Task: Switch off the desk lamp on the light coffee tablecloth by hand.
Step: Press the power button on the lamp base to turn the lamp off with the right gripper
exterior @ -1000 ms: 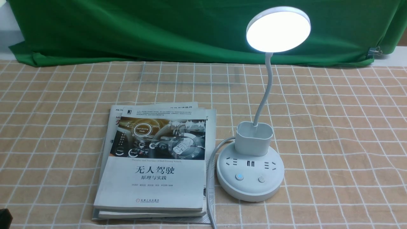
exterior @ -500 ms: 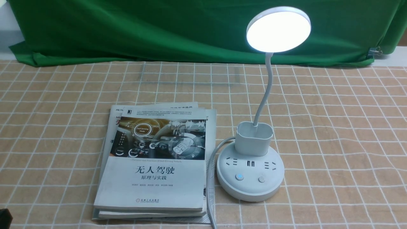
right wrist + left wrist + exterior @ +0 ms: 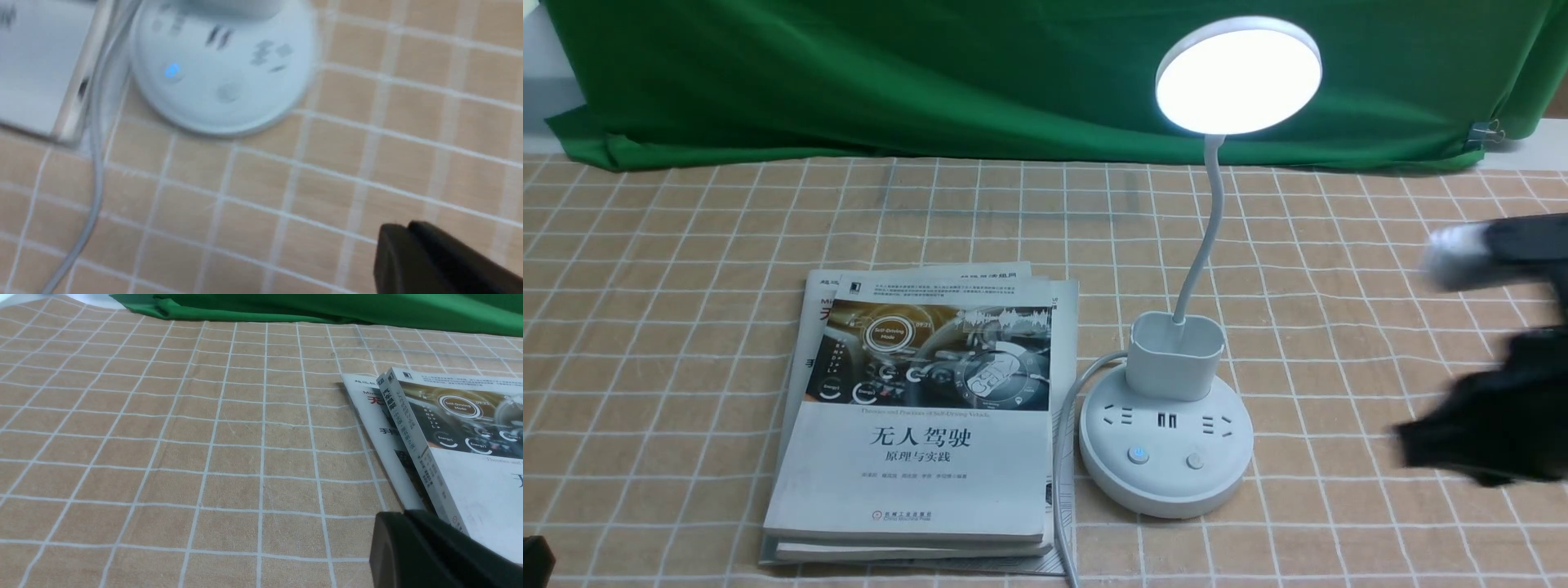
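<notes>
Lamp (image 3: 1176,441) lit, on cloth (image 3: 1388,392), R of books (image 3: 923,474); switch-off not yet done. R arm (image 3: 1494,400) in view, apart from lamp; R fingers (image 3: 408,241) closed, empty; L fingers (image 3: 412,539) closed. Left: reach, press lit btn (image 3: 1138,454), withdraw.

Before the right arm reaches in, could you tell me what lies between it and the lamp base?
Only bare tablecloth between the right gripper and lamp base, front view.

1. The desk lamp (image 3: 1152,433) is white, with shining round head. It stands upright at right of centre in the front view.
2. The tan tablecloth (image 3: 1339,506), white-gridded, lies beneath it.
3. The black right gripper (image 3: 1413,447), blurred, is closed near the right edge.
</notes>
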